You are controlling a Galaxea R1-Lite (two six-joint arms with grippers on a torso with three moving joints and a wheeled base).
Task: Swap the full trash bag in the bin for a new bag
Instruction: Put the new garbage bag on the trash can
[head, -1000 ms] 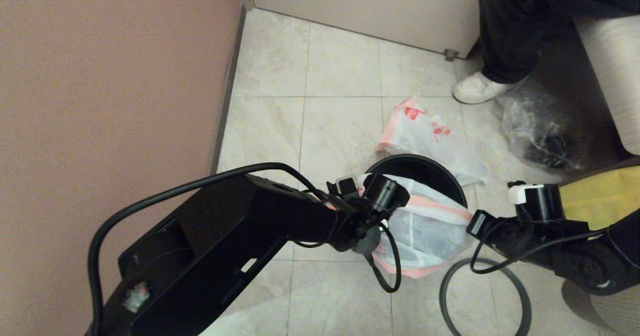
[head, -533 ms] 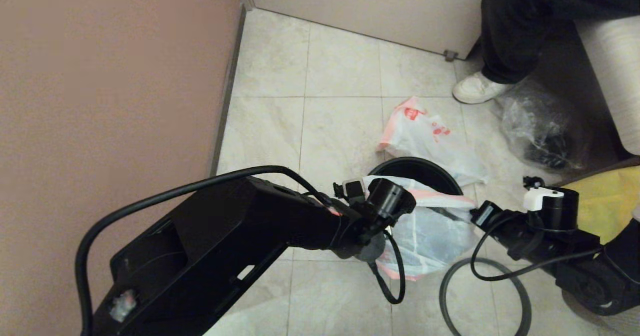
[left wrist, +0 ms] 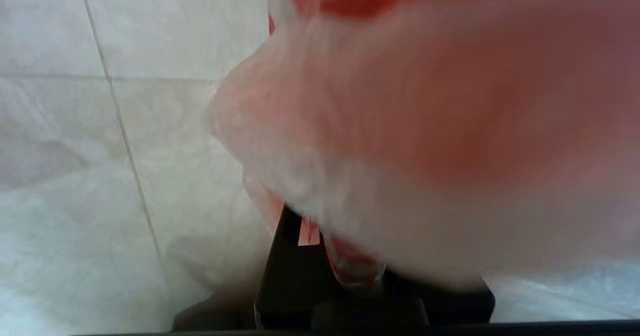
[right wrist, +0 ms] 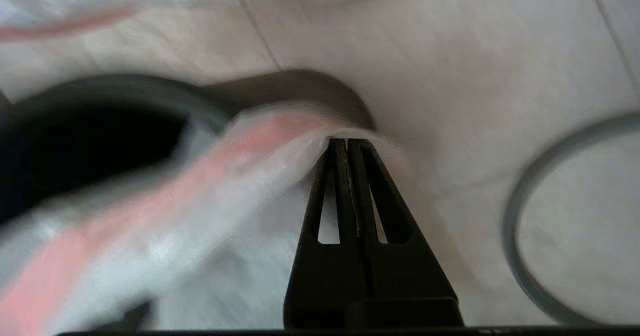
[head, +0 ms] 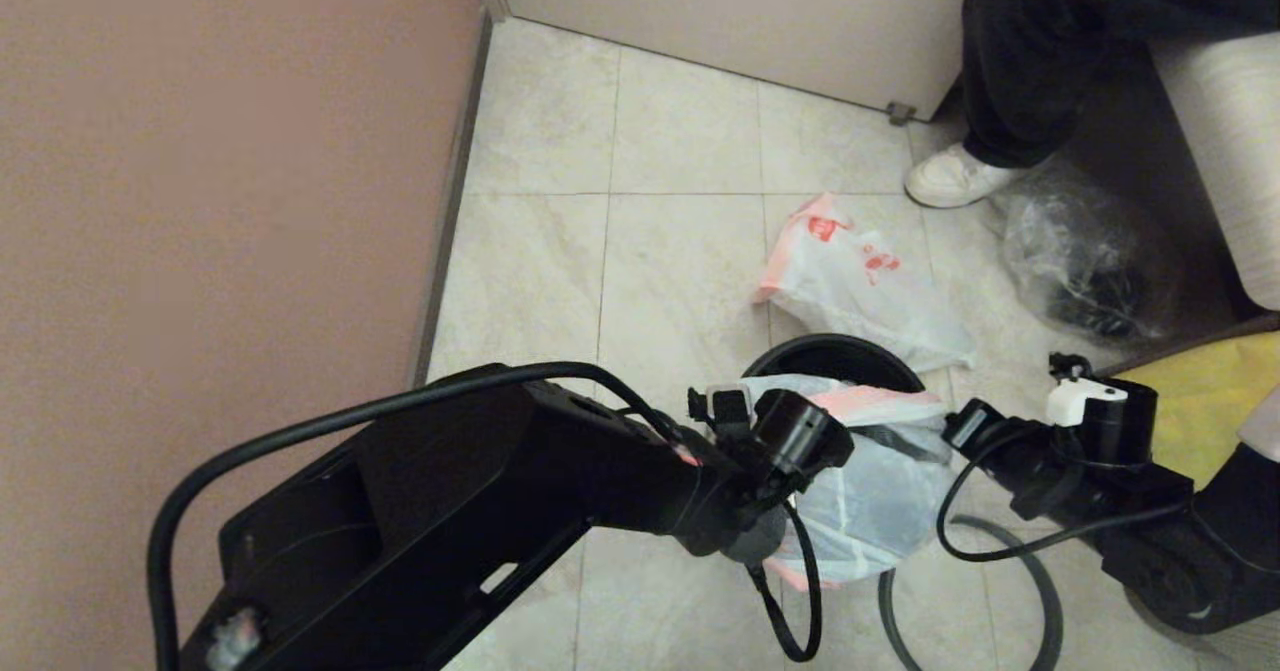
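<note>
New bag: the smallish translucent white plastic trash bag with pink-red trim (head: 872,491), empty, hangs between both arms just over the near rim of the small round black plastic bin (head: 835,356).
Left gripper (left wrist: 320,256): at the bag's left edge; its fingers seem closed on a fold of pink trim, though plastic covers most of the wrist view.
Right gripper (right wrist: 350,148): fingers pinched tight on the bag's right edge.
Hoop: the dark grey ring (head: 1040,591) lies on the floor tiles, near the bin.
Other bag: the large thin white bag with pink border (head: 860,281) lies crumpled beyond the bin.
Doing it well: probably spread both edges evenly over the rim, then fit it in.
Writing: red characters on the other bag, unreadable.
</note>
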